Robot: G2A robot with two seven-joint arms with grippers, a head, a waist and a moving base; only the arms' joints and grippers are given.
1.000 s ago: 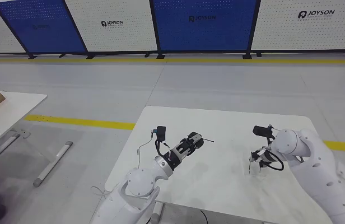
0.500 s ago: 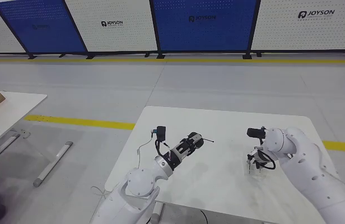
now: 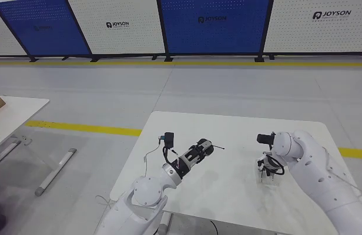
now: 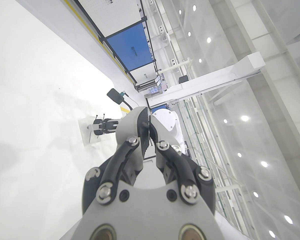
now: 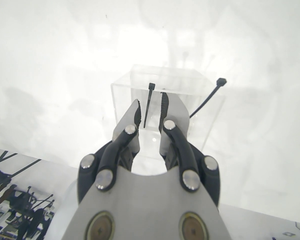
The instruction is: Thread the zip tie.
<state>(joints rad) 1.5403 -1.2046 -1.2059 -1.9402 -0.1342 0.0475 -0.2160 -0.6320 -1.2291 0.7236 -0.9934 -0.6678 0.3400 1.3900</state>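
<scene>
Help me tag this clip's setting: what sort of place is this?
Probably an industrial hall or robot test area: a white table stands on bare grey floor marked with a yellow line, blue and white pegboard partitions fence it off, and a high ceiling carries rows of lights.

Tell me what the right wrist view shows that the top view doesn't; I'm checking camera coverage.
Right wrist view: an upright zip tie and a leaning zip tie in the clear stand, the upright one between the fingers of the open right pincer. Top view: the left pincer, a thin black strip jutting from it. Both: stand, right pincer, table.
</scene>
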